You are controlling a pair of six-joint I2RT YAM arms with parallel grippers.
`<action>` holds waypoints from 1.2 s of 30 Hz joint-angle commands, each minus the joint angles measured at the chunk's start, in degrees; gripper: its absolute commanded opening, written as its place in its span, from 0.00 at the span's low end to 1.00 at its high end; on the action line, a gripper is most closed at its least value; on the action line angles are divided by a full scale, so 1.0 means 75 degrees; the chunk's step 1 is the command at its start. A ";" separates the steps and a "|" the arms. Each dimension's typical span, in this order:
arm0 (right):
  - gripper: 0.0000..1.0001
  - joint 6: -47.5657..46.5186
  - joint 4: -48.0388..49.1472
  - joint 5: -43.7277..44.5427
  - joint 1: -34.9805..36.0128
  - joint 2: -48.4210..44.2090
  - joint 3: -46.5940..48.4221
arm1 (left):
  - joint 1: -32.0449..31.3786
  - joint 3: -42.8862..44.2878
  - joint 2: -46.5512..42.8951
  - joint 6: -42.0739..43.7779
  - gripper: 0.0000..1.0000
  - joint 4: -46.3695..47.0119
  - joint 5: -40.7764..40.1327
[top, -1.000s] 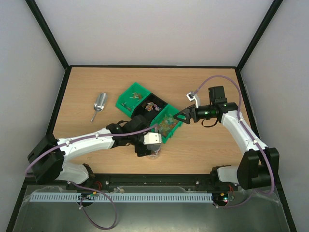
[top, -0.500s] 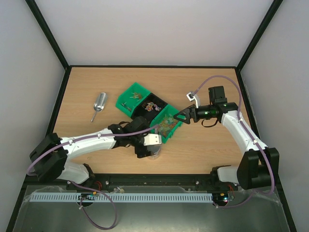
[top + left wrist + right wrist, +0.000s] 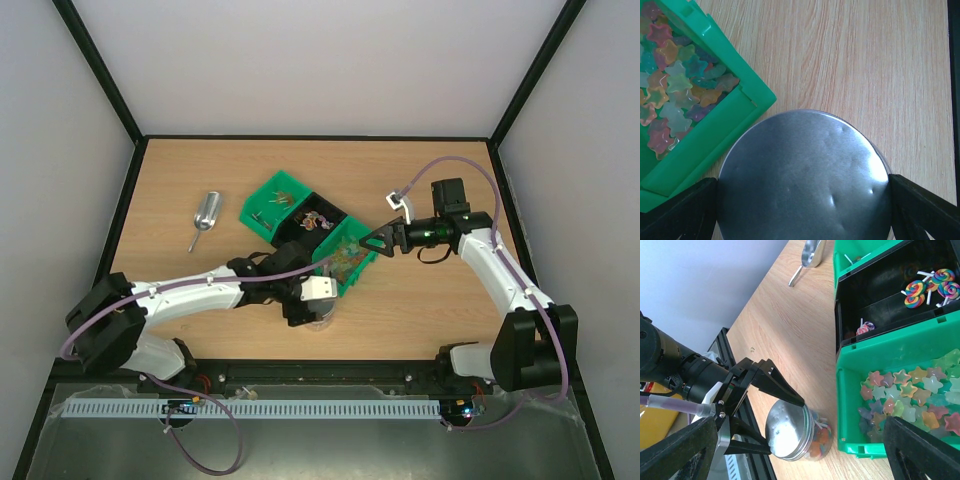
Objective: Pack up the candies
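**Left jaws on the jar lid; candies in jar and green bin**

Left gripper [image 3: 785,429]: jaws pinch the lid [image 3: 805,175] from both sides. The lid is round, dull silver metal with a few shallow dents and glare near one edge. It sits on a clear jar [image 3: 816,441] standing on the wood-grain bench [image 3: 850,55], just beside the near-left corner of the green bin [image 3: 890,342].

Candies [image 3: 910,390]: star-shaped, translucent, pastel pink, orange, green and teal. Most lie in the green plastic bin, and some show through the jar wall.

Right gripper [image 3: 370,241]: jaws spread wide at the bin's right side; I can't tell if they touch it.

The black bin [image 3: 880,295] next door holds rainbow-swirl lollipops [image 3: 914,292] on white sticks. A metal scoop [image 3: 811,252] lies far left, well apart.
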 commanded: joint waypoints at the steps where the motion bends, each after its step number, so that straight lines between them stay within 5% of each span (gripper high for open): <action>1: 0.92 -0.0137 -0.0328 -0.0190 0.0001 0.0045 0.0126 | -0.0095 -0.0229 0.0202 -0.0009 0.78 -0.0176 -0.0007; 19: 0.92 -0.0143 -0.0348 -0.0222 -0.0002 0.0069 0.0140 | -0.0081 0.0364 -0.0471 0.0120 0.78 -0.1099 -0.0006; 36: 0.92 -0.0166 -0.0377 -0.0230 -0.0002 0.0045 0.0138 | -0.0300 0.0077 0.0055 -0.0106 0.80 -0.0546 0.0026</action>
